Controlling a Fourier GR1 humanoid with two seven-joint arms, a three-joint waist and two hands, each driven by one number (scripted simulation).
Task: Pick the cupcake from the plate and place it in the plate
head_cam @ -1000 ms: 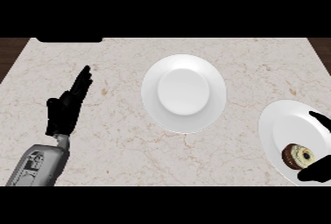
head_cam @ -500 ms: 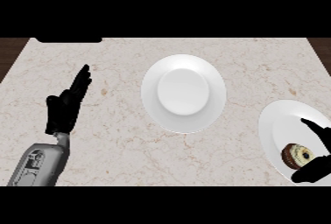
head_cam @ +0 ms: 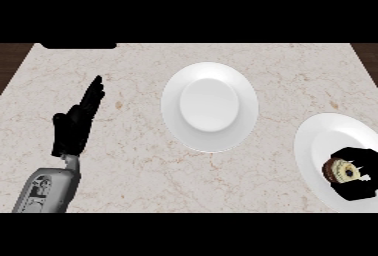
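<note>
The right hand (head_cam: 359,172) curls its fingers round the cupcake (head_cam: 341,170) on the plate (head_cam: 314,145) at the counter's (head_cam: 133,165) right edge. A second plate (head_cam: 210,106) sits mid-counter. The left hand (head_cam: 75,125) rests near the left edge, fingers straight.

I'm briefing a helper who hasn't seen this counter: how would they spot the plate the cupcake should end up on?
On the marble counter there are two white plates. The target plate sits near the counter's middle, toward the far edge. Unlike the plate at the right edge, which carries the cupcake with the right hand curled round it, this one holds nothing.
</note>
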